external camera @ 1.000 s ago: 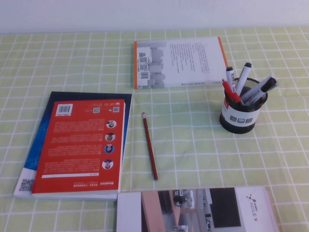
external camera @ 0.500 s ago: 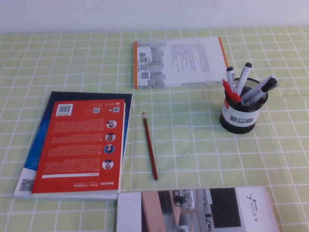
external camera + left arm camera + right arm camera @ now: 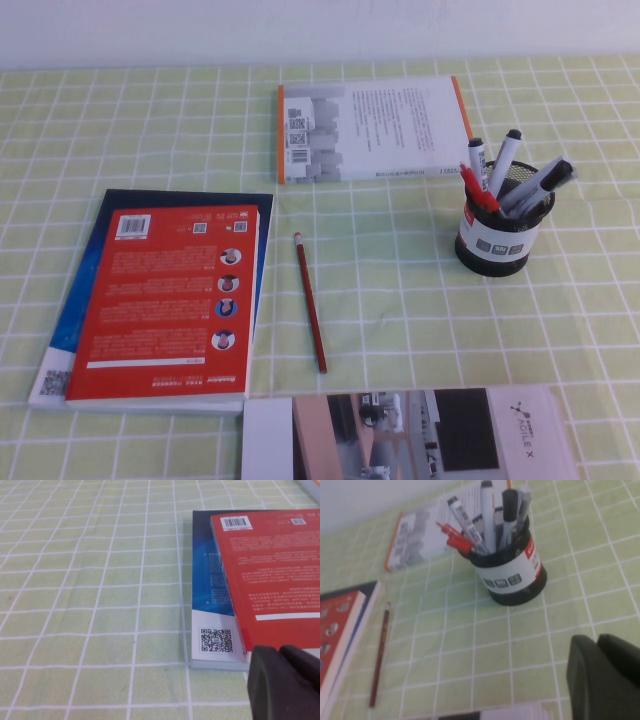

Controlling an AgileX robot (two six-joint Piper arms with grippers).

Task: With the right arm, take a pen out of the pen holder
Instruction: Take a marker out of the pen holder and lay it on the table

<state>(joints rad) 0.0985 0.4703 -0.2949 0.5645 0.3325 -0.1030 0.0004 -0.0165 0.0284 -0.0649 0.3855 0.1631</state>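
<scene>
A black mesh pen holder stands on the right of the green checked cloth. It holds several marker pens and a red pen. Neither arm appears in the high view. My right gripper is shut and empty, hovering on the near side of the holder, well short of it. My left gripper is also shut with nothing in it, above the near corner of the red book.
A red pencil lies mid-table. The red book rests on a blue one at the left. An orange-edged book lies behind the holder. A booklet lies at the near edge.
</scene>
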